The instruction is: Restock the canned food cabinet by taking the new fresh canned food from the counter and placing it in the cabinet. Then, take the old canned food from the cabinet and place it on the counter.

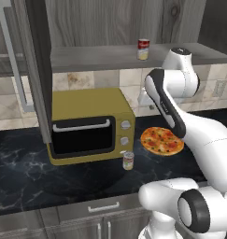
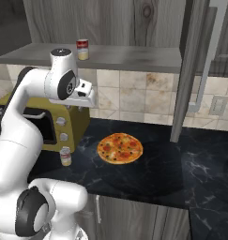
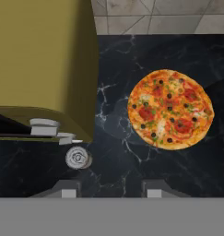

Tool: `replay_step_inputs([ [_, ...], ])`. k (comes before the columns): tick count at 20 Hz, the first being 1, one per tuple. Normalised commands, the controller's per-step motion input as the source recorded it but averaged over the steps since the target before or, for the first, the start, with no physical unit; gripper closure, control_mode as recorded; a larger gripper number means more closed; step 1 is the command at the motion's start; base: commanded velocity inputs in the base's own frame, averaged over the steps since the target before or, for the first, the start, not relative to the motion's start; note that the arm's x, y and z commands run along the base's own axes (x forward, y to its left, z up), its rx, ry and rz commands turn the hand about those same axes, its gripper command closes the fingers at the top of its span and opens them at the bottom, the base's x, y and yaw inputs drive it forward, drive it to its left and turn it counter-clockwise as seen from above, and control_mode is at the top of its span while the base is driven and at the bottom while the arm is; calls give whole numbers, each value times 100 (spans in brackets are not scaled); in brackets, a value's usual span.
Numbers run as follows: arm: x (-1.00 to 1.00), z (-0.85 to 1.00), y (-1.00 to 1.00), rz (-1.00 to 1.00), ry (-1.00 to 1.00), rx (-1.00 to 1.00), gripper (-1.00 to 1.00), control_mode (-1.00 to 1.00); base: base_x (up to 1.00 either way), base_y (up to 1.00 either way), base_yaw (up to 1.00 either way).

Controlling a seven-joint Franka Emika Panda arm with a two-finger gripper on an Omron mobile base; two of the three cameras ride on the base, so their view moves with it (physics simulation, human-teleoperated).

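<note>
The new fresh canned food (image 1: pixel 128 160) stands upright on the black counter (image 1: pixel 31 172), just off the microwave's front right corner. From above it shows as a silver lid (image 3: pixel 78 158); it also appears in the right base view (image 2: pixel 65 156). The old canned food (image 1: pixel 143 49) (image 2: pixel 82 49), red over cream, stands on the cabinet's grey shelf board (image 1: pixel 96 58). My gripper (image 3: pixel 111 190) hangs high over the counter, pointing down, open with nothing between its fingertips. The new can lies below it and slightly to its left in the hand view.
A yellow microwave (image 1: pixel 89 123) sits on the counter under the shelf. A pizza (image 1: pixel 162 140) (image 3: pixel 170 108) lies flat to its right. The cabinet's dark doors (image 1: pixel 38 70) (image 2: pixel 186 70) stand open on both sides, each with a long silver handle (image 2: pixel 207 61).
</note>
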Motion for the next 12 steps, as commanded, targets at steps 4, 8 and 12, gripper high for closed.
replay_step_inputs([
  [4,0,-1,8,0,0,0,-100,-100,0,0,0],
  [8,-34,-23,30,0,1,0,-100,-100,0,0,0],
  [12,-37,-47,32,0,9,0,-100,-100,0,0,0],
])
